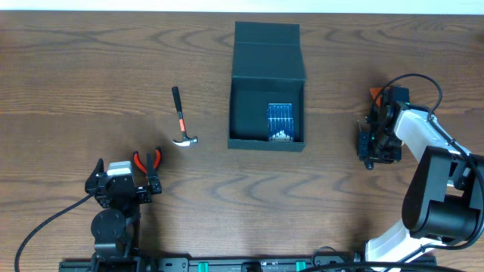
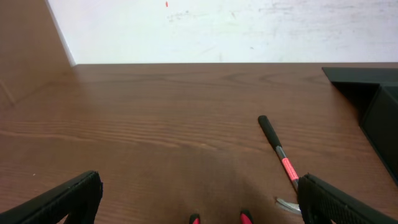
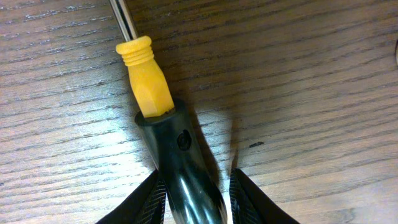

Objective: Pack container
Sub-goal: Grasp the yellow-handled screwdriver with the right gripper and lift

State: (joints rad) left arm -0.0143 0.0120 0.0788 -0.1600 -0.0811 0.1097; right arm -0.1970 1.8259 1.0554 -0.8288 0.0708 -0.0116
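The container is a dark square box in the middle of the table, with its flap lid open toward the far side. A small blue bit case lies inside it. On the table to the right lies a screwdriver with a yellow neck and a black handle. My right gripper straddles that handle: one pad touches it and a thin gap shows at the other. In the overhead view the right gripper hides the tool. My left gripper stands wide open over the red pliers, holding nothing.
A small hammer with a black and red handle lies left of the container, seen also in the left wrist view as the hammer. The pliers lie just beyond the left gripper. A cable loops above the right arm.
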